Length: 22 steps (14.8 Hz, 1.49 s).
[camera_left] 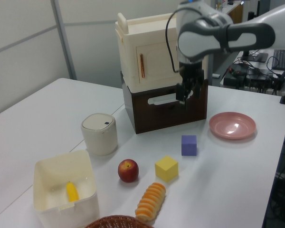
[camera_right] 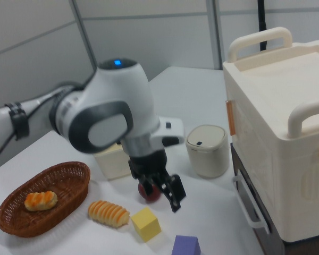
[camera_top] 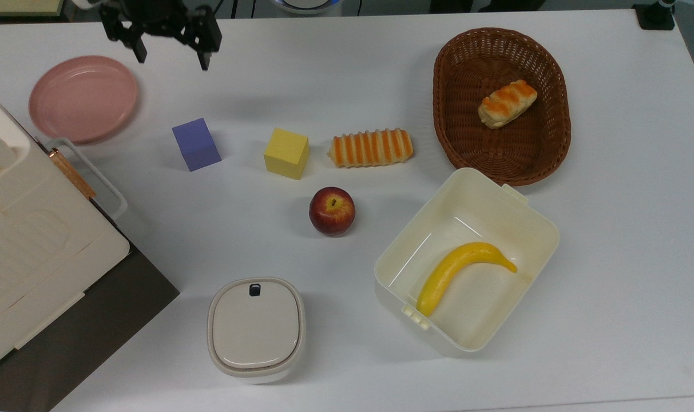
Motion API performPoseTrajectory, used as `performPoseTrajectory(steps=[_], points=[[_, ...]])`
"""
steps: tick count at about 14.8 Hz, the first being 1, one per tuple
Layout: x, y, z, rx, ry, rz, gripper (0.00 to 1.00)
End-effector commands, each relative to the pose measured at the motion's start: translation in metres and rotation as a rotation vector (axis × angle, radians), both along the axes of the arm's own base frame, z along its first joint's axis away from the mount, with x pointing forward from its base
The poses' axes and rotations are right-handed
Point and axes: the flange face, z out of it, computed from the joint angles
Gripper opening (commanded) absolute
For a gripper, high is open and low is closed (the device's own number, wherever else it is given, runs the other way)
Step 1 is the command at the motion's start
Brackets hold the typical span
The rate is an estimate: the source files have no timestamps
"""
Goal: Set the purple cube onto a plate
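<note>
We find the gripper (camera_top: 170, 57) near the top view's upper left edge, its jaws spread apart and holding nothing. In the left view the gripper (camera_left: 184, 99) hangs in the air ahead of the dark base of a cream cabinet (camera_left: 156, 66), clear of the worktop (camera_top: 347, 86).

The purple cube (camera_top: 196, 144) rests on the worktop below the jaws in the top view and slightly to the top view's right, well apart from them and untouched. In the left view the cube (camera_left: 189, 145) lies lower in the picture than the jaws. In the right view its top (camera_right: 186, 246) shows at the bottom edge, below the gripper (camera_right: 166, 199).

The plate (camera_top: 83, 98) lies to the top view's left of the jaws and a little below them, near but not touching. It carries nothing. In the left view the plate (camera_left: 232, 125) sits to the left view's right of the jaws.

Further from the jaws, toward the top view's right, we record a yellow cube (camera_top: 286, 153) just beside a striped bread roll (camera_top: 371, 147), then a wicker basket (camera_top: 455, 137) holding a second roll (camera_top: 507, 103). Below these in the top view stand a red apple (camera_top: 332, 210), an open cream box (camera_top: 530, 229) containing a banana (camera_top: 458, 272), and a lidded cream container (camera_top: 256, 329).
</note>
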Motion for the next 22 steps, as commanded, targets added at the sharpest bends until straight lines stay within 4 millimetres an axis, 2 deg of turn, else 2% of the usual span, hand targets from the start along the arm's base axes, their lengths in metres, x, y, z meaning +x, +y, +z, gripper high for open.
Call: performPoseTrajectory(steps=[1,6,9,11,13,17,20,22], points=[[-0.004,0.002,-0.048,0.002,-0.008,0.024,1.0],[0.013,0.0,-0.105,-0.012,0.014,0.051,1.0],[0.021,-0.006,-0.132,-0.041,0.027,0.069,1.0],[0.022,-0.009,-0.15,-0.064,0.067,0.147,1.0],[0.022,-0.011,-0.16,-0.074,0.099,0.271,1.0],[0.02,-0.01,-0.167,-0.059,0.127,0.468,1.0],[0.02,-0.01,-0.186,-0.042,0.156,0.5,1.0],[0.02,-0.009,-0.186,-0.042,0.156,0.502,0.92]])
